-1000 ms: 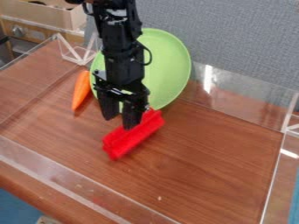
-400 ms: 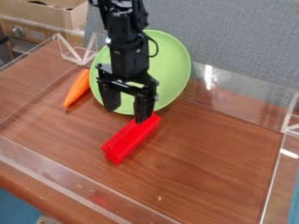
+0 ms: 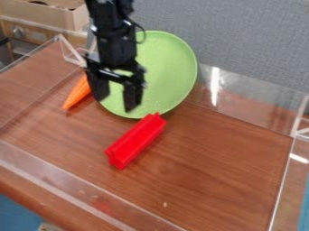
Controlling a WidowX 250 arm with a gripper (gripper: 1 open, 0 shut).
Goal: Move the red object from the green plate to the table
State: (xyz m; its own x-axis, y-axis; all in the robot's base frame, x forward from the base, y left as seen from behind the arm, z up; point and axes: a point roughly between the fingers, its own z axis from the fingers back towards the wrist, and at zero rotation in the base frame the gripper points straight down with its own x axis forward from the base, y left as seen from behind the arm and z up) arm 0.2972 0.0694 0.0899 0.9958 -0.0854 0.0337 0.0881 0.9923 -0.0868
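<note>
The red object [image 3: 135, 140], a bright red grooved bar, lies flat on the table [image 3: 205, 180] just in front of the green plate [image 3: 169, 68], pointing diagonally. My black gripper [image 3: 116, 93] hangs pointing down over the plate's near left part, up and to the left of the bar and apart from it. Its two fingers stand open with nothing between them. The arm hides part of the plate's left side.
An orange carrot [image 3: 76, 95] lies on the table at the plate's left edge, close to my left finger. Low clear acrylic walls [image 3: 259, 95] ring the tabletop. Cardboard boxes [image 3: 42, 13] stand behind the back left wall.
The gripper let go of the red bar, opened wide, rose and moved left over the plate. The bar stays on the table.
</note>
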